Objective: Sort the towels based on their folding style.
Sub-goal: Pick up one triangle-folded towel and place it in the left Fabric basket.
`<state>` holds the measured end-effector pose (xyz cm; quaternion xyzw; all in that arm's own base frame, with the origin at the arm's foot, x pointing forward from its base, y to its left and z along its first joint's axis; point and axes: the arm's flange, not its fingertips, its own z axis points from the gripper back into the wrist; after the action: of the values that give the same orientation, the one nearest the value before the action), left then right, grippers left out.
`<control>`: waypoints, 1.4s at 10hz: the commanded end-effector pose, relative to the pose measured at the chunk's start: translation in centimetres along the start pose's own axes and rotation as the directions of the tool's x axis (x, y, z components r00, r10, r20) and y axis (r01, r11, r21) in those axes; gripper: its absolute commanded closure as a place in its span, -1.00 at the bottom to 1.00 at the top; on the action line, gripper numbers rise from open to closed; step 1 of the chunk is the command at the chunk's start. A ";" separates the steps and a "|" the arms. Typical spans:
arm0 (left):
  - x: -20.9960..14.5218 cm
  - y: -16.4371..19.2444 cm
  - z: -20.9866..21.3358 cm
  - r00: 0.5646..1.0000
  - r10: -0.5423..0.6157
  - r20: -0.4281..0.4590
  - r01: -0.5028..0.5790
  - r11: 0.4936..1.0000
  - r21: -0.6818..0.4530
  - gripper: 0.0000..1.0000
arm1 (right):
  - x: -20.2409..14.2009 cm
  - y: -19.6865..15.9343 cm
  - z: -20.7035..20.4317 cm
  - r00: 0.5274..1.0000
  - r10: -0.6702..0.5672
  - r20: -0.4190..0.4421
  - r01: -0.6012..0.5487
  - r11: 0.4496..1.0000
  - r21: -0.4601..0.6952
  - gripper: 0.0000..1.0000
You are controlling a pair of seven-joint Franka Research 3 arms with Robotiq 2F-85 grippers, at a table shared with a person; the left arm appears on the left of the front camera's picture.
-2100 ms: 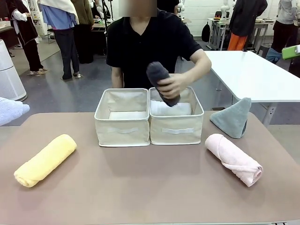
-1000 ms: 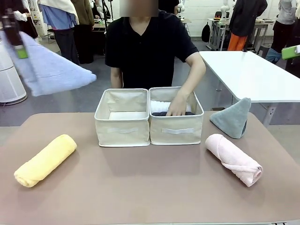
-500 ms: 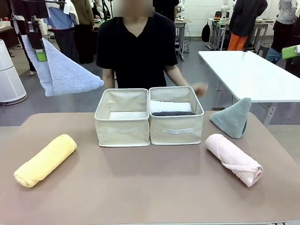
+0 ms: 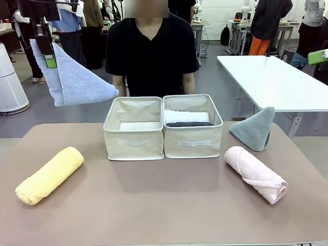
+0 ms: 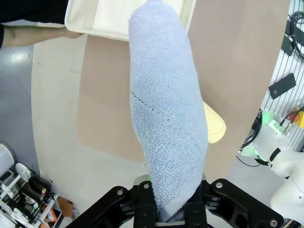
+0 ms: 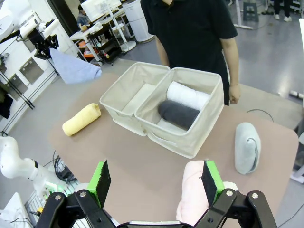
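Table point(image 4: 154, 205): person's hand point(image 6: 233, 93) withdrawn, grey roll point(image 4: 187, 124) now in right bin point(image 4: 192, 143). Your left gripper point(image 4: 48, 59) clamps blue towel point(image 4: 77, 79), nearing left bin point(image 4: 134, 141); right gripper point(image 6: 156, 178) apart, empty.

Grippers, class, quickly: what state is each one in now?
Left gripper: shut on the light blue cone-folded terry towel.
Right gripper: open, holding nothing.
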<state>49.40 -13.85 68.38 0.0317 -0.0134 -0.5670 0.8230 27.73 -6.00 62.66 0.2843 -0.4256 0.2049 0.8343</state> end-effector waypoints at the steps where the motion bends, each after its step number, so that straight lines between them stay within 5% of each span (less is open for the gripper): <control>1: 3.5 1.4 0.4 0.988 -0.148 -0.033 0.151 0.985 0.083 0.63 | -0.1 -0.2 -0.2 1.000 0.009 0.006 -0.010 1.000 0.030 -1.00; 5: 11.3 3.1 -3.8 0.933 -0.330 -0.146 0.347 0.930 0.119 0.63 | -0.1 -0.2 -0.2 1.000 0.009 0.006 -0.010 1.000 0.030 -1.00; 14: 17.8 2.6 -11.7 0.878 -0.479 -0.029 0.478 0.878 -0.025 0.63 | -0.1 -0.2 -0.2 1.000 0.009 0.006 -0.010 1.000 0.030 -1.00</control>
<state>58.25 -29.08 56.51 0.0605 0.0202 -0.7379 0.6719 27.73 -6.00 62.66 0.2844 -0.4256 0.2048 0.8343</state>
